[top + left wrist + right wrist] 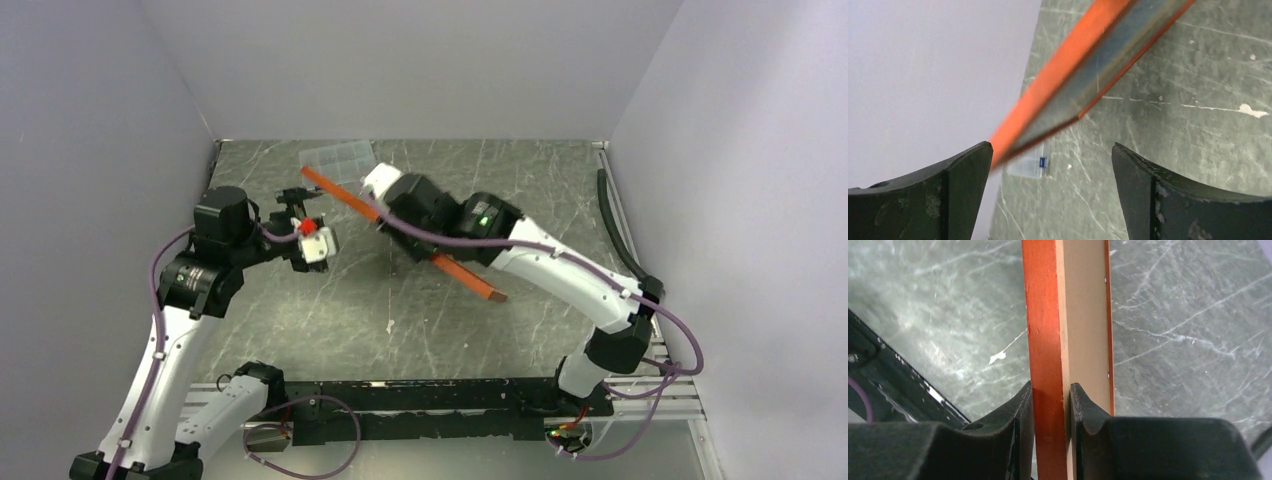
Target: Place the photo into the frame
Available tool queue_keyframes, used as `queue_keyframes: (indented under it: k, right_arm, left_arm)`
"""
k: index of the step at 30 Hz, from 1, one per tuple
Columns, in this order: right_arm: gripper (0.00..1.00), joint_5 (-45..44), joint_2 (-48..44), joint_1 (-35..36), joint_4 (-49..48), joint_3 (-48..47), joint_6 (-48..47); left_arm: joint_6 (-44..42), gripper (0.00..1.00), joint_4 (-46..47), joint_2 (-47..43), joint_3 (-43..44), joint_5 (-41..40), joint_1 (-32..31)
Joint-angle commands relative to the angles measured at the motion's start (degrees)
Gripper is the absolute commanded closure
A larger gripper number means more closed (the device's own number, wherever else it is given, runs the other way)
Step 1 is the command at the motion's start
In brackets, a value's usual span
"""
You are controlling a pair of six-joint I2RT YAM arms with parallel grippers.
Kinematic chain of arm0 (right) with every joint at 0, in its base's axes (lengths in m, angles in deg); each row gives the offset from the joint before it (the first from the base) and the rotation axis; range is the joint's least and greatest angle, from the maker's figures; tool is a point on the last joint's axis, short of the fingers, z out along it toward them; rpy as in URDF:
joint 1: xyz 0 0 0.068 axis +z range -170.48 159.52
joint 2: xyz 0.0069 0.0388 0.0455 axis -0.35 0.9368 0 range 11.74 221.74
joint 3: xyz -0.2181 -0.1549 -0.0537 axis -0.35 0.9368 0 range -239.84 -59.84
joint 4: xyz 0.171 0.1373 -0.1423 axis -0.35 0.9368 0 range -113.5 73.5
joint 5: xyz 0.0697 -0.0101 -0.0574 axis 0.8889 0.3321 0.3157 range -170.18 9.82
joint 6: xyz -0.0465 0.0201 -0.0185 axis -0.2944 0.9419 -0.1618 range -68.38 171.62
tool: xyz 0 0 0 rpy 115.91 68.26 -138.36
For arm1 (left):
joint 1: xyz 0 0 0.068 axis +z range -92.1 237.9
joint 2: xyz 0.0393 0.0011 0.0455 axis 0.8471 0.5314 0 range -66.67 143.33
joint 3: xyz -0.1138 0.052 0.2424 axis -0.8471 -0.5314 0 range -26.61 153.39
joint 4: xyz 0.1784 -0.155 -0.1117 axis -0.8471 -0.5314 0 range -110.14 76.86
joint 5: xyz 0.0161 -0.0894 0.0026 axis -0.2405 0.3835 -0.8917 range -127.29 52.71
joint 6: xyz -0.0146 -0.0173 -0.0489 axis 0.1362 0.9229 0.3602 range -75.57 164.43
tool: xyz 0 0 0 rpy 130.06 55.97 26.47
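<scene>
From above, we see the frame (pixel 440 262) edge-on over the table (pixel 400 320), with the right gripper (pixel 373 205) at its rim. At the left wrist, the left gripper (pixel 1053 150) gapes wide and grips nothing, the frame's corner just beside one finger. At the right wrist, both fingers (pixel 1018 410) pinch the orange border.

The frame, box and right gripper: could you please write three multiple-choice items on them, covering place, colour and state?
1. Where is the box? A) by the table's far edge B) by its near edge C) by its right edge
2. What colour is the frame's border? A) blue B) orange-red C) white
3. The right gripper is: A) open B) shut on the box C) shut on the frame
Answers: 1A, the top view shows it there; 2B, both wrist views show that colour; 3C, its own view shows it clamped on the border.
</scene>
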Motion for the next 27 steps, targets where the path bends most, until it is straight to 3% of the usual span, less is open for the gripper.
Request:
queue_keyframes:
  k: [1, 7, 18, 27]
  right_arm:
    - [1.00, 8.7, -6.4, -12.4, -4.6, 1.7, 9.1]
    - [1.00, 13.2, -10.8, -23.9, -8.6, 9.5, 14.4]
    - [1.00, 31.1, -13.9, -43.0, -17.0, 20.1, 24.9]
    - [1.00, 26.4, -11.4, -49.0, -15.8, 20.6, 24.0]
  left_arm:
    - [21.3, 0.06, -0.1, 5.3, 7.7, -12.8, 0.4]
    - [34.5, 0.06, -12.2, 15.8, 18.7, -15.0, 4.2]
    - [44.0, 0.06, -11.9, 21.4, 16.6, -11.9, 12.1]
    - [46.5, 0.06, -7.4, 20.0, 10.5, 0.3, 18.4]
